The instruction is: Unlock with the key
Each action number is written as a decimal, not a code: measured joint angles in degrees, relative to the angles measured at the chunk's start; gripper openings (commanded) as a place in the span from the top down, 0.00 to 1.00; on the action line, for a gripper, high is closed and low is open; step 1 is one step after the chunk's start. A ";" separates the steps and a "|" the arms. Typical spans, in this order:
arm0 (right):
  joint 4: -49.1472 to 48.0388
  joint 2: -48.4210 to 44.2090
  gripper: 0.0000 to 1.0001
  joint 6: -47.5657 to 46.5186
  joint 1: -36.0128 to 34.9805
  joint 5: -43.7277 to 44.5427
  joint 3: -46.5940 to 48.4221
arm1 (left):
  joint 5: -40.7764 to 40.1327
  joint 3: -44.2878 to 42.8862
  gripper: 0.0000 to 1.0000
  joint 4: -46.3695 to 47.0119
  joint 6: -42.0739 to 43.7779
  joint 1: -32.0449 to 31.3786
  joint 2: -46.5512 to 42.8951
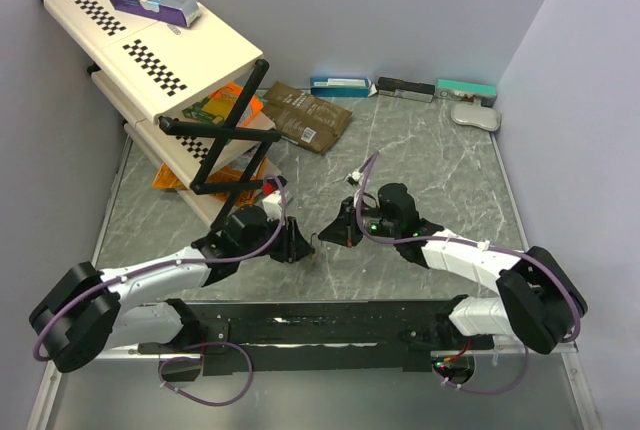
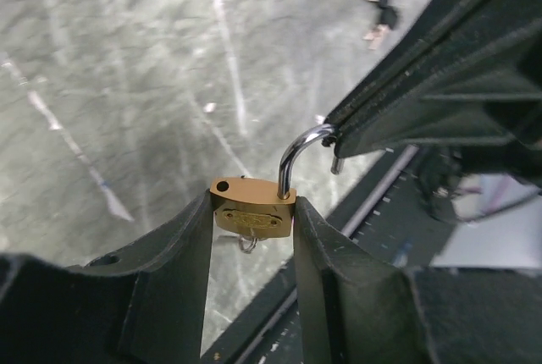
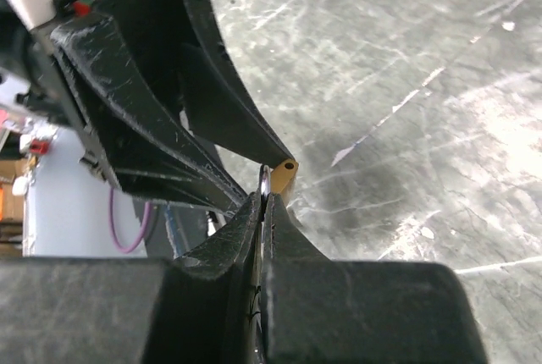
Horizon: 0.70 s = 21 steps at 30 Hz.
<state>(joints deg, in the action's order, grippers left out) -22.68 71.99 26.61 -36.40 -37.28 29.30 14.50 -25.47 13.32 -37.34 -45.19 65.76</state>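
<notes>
Gripping a small brass padlock [image 2: 254, 216] by its body, the left gripper [image 2: 252, 203] holds it above the table. The right gripper [image 3: 264, 196] is clenched on the bend of the steel shackle [image 2: 292, 157], which stands swung clear of its hole. The chief risk is that a pull or twist from the right arm levers the lock out of the left fingers' narrow hold and drops it. A lesser one is the thin pinch slipping off the rounded steel. What look like the keys [image 2: 377, 8] lie on the table, well apart from the lock. A small metal piece under the body cannot be identified. Pale lilac walls [image 1: 400, 10] enclose the grey marbled table [image 1: 430, 160]. A cream shelf rack [image 1: 160, 50] leans at left, with a brown packet [image 1: 305, 115] beside it and boxes [image 1: 340, 85] along the back wall.
</notes>
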 measured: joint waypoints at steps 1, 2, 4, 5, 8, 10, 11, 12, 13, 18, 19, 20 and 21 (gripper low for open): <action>0.15 0.35 1.00 0.24 -0.20 0.70 0.13 | -1.90 -0.63 0.99 -1.14 0.31 -0.74 0.37; 0.55 0.70 1.00 0.57 -0.46 1.42 0.35 | -3.17 -1.16 0.99 -1.97 0.35 -1.27 0.79; 1.01 1.44 1.00 0.90 -0.87 2.56 0.72 | -5.99 -1.95 0.99 -3.19 0.55 -2.40 1.73; 1.05 1.81 1.00 1.11 -1.05 3.21 0.74 | -7.02 -2.19 0.99 -3.67 0.57 -2.75 2.01; 1.27 2.80 1.00 2.10 -1.33 4.35 0.74 | -9.38 -2.51 0.99 -5.05 0.55 -3.50 2.29; 1.27 3.26 0.98 2.67 -1.38 4.85 0.74 | -10.19 -2.51 0.99 -5.33 0.57 -3.67 2.34; 1.25 3.41 0.96 2.99 -1.38 4.98 0.74 | -10.43 -2.54 0.99 -5.51 0.55 -3.69 2.34; 1.18 3.56 0.93 3.26 -1.40 5.07 0.74 | -10.54 -2.62 0.99 -5.73 0.55 -3.72 2.36; 1.05 3.72 0.86 3.54 -1.42 5.14 0.74 | -10.64 -2.78 0.99 -6.05 0.57 -3.72 2.45; 0.87 4.61 0.51 4.83 -1.60 5.03 0.74 | -10.25 -3.54 0.99 -7.10 0.74 -3.76 3.65; 0.61 4.79 0.47 5.16 -1.66 4.87 0.72 | -10.03 -3.72 0.99 -7.37 0.81 -3.76 3.91; 0.33 4.87 0.45 5.44 -1.73 4.74 0.68 | -9.88 -3.89 0.99 -7.54 0.90 -3.76 4.20; 0.02 4.92 0.43 5.60 -1.73 4.70 0.66 | -9.81 -4.09 0.99 -7.78 1.03 -3.76 4.48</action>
<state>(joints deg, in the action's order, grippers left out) -22.65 76.90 32.21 -38.13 -32.58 29.95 4.69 -29.56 5.54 -36.32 -48.95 70.24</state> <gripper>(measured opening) 0.518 0.424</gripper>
